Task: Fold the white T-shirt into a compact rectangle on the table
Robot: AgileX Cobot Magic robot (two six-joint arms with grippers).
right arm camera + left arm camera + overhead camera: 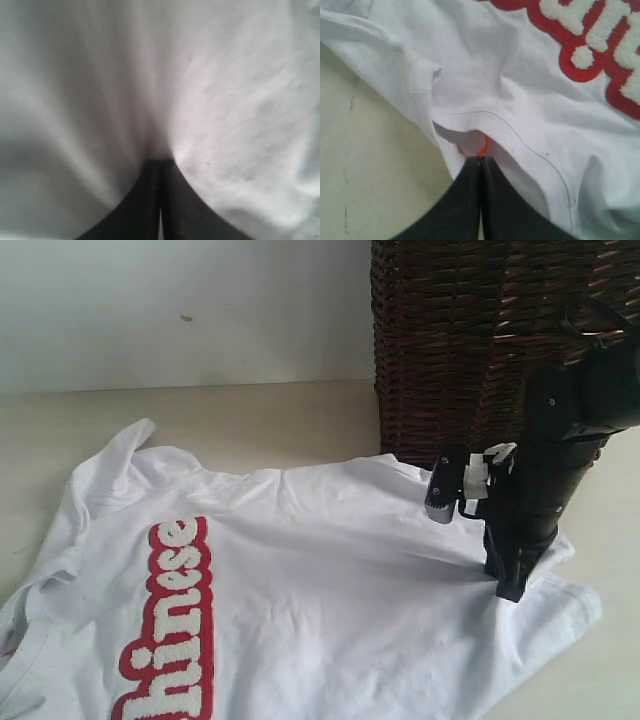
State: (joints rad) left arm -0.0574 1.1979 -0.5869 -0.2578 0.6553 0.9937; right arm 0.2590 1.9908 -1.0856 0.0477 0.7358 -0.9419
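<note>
The shirt (330,580) lay spread face up on the table (250,420), its far right corner just in front of the basket (470,340). The right gripper (508,585) was closed tight near the shirt's right edge, and creases ran into its tips, so it pinched cloth. The left gripper (480,159) was closed too, but empty, held above a hemmed edge. The shirt looked light and limp and would likely sag, so it was best held at hems and corners.
</note>
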